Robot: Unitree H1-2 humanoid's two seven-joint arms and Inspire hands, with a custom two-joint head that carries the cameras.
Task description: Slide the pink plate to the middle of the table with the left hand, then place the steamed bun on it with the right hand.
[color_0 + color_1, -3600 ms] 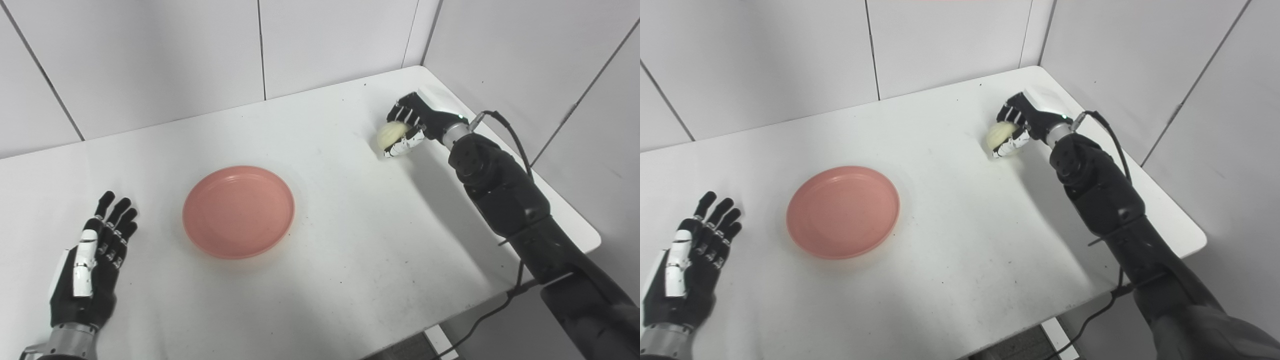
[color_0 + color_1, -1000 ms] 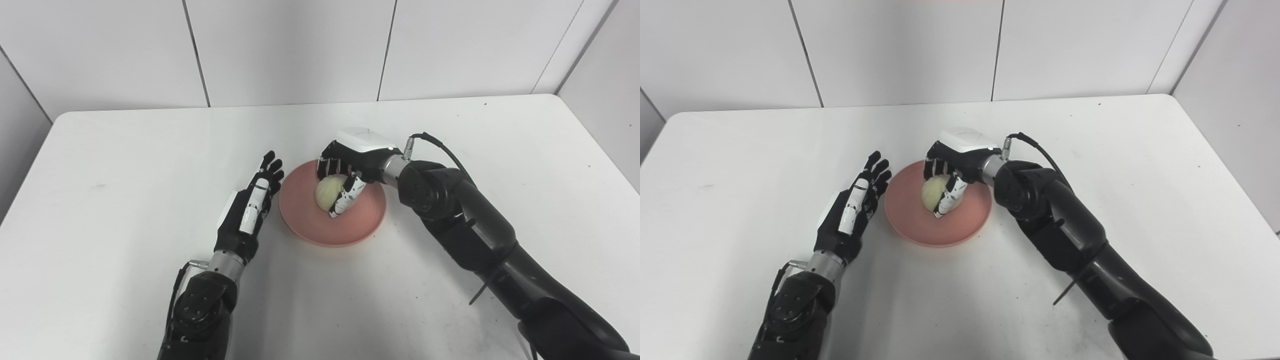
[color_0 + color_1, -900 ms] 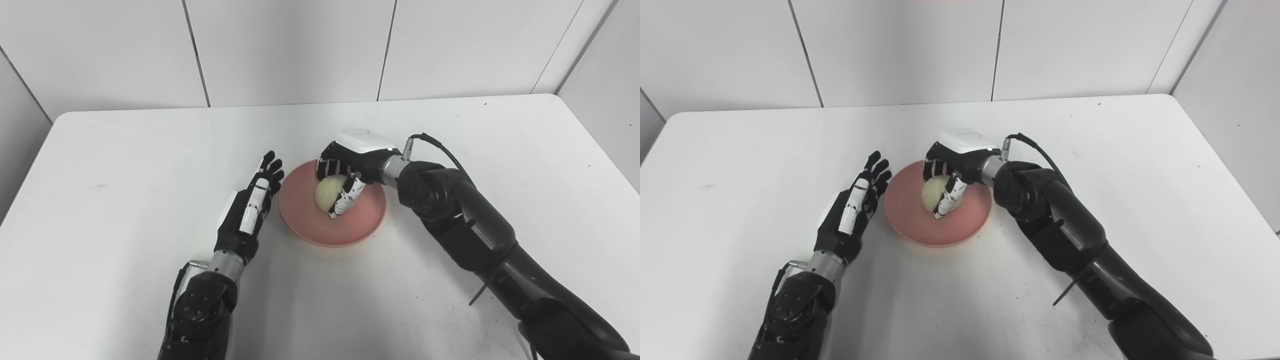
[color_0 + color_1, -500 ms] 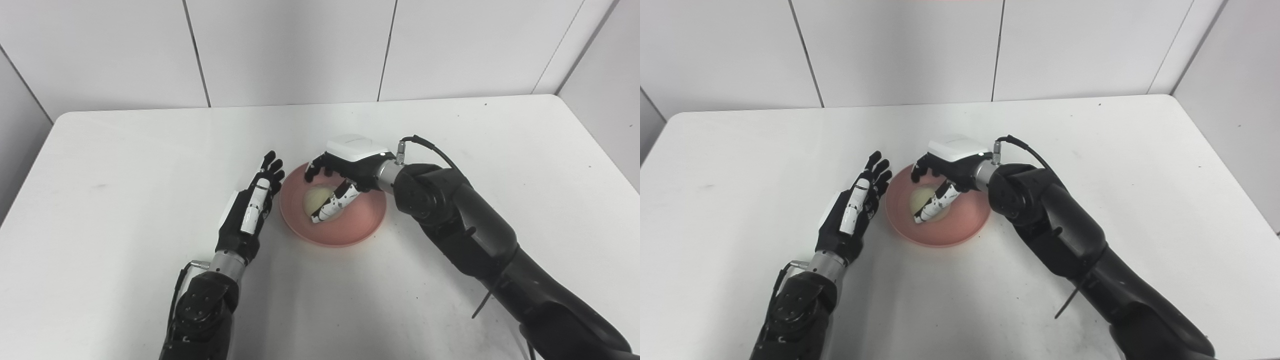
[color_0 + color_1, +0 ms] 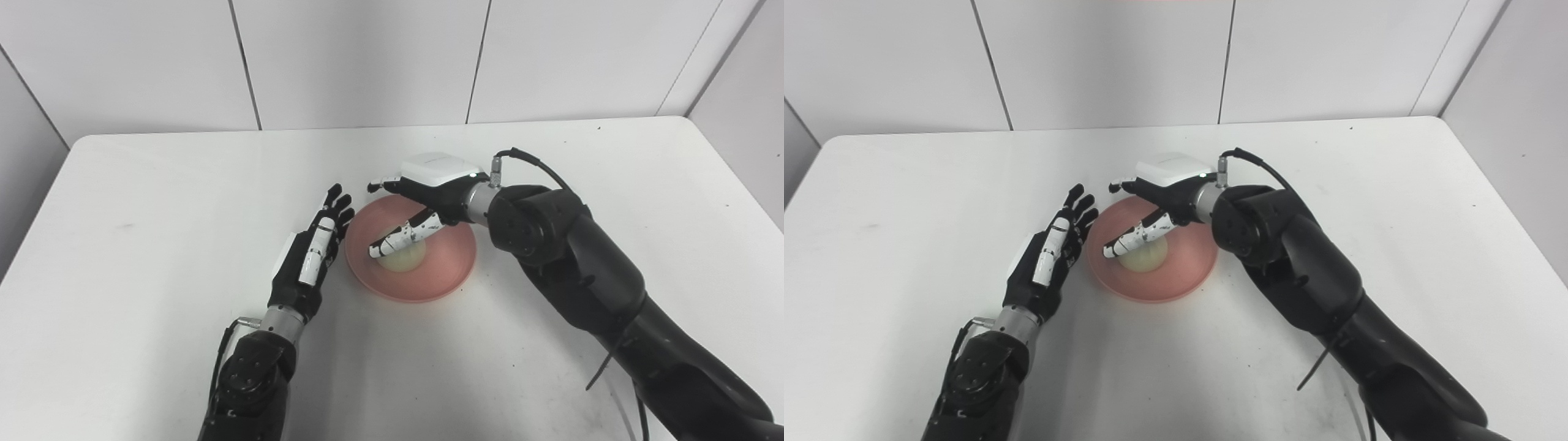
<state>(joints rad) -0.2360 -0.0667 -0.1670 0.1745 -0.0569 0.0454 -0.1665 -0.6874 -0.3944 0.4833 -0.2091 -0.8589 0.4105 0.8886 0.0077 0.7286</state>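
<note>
Both views agree: from the left eye the bun (image 5: 402, 257) sits on the plate (image 5: 450, 269) directly beneath the right hand (image 5: 422, 202), fingers (image 5: 401, 236) spread and empty; from the right eye the left hand (image 5: 1053, 257) lies flat, fingers spread, just beside the rim.

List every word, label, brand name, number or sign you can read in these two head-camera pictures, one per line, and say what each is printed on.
None: no readable text shows in either view.
The pink plate, the steamed bun, the table and the wall panels are plain.
The white cover on the right hand and the white strip on the left hand bear no legible marking.
</note>
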